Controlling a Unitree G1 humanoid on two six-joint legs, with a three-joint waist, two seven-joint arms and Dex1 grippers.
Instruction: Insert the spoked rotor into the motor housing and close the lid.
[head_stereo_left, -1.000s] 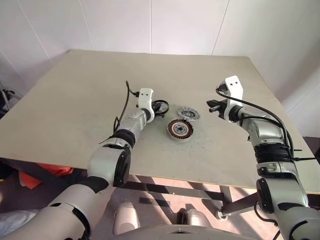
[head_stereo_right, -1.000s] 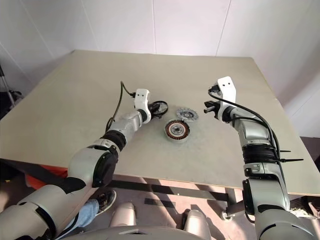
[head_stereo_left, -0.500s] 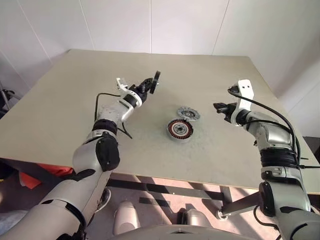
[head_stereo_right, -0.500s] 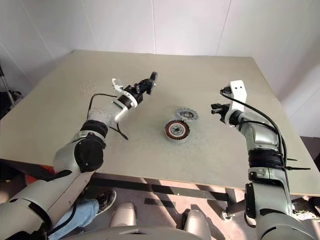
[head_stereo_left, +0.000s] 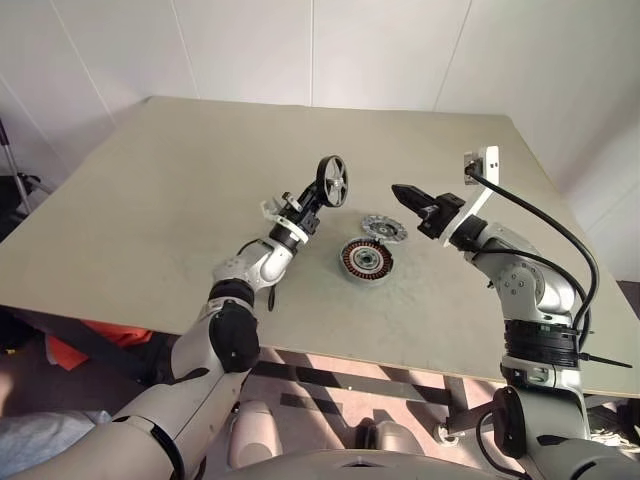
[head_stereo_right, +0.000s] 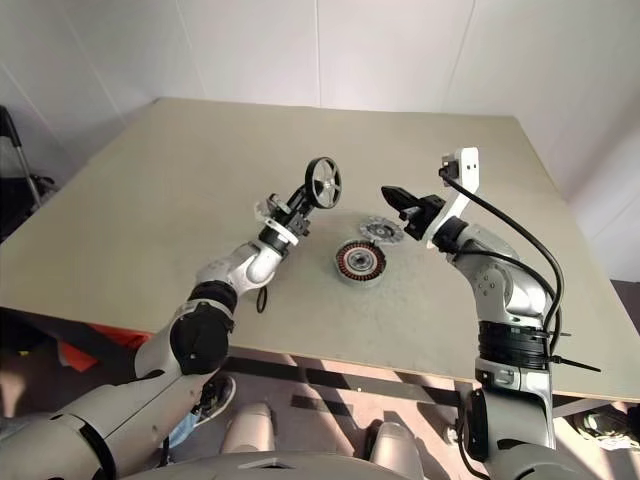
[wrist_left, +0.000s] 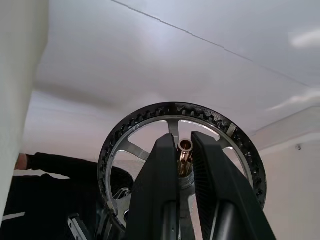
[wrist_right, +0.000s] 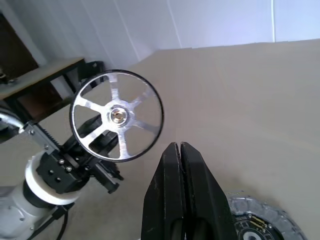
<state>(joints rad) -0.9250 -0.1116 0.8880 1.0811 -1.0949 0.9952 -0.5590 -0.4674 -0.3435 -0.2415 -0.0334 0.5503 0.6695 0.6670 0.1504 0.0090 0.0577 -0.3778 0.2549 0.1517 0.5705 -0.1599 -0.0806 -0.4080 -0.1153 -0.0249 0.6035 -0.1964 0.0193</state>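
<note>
Above the surface (head_stereo_left: 150, 200), the left claw (head_stereo_left: 322, 190) grips the spoked rotor (head_stereo_left: 333, 181) by its hub, facing the clenched, empty right claw (head_stereo_left: 399, 192). Motor housing (head_stereo_left: 365, 260) and lid (head_stereo_left: 383, 227) lie below. Such a narrow grip might let the rotor tilt or slip during insertion.

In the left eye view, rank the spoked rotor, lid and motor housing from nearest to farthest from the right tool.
1. Lid: on the table just below the right tool.
2. Spoked rotor: held up in the left tool, to its left.
3. Motor housing: on the table, nearer the robot.
</note>
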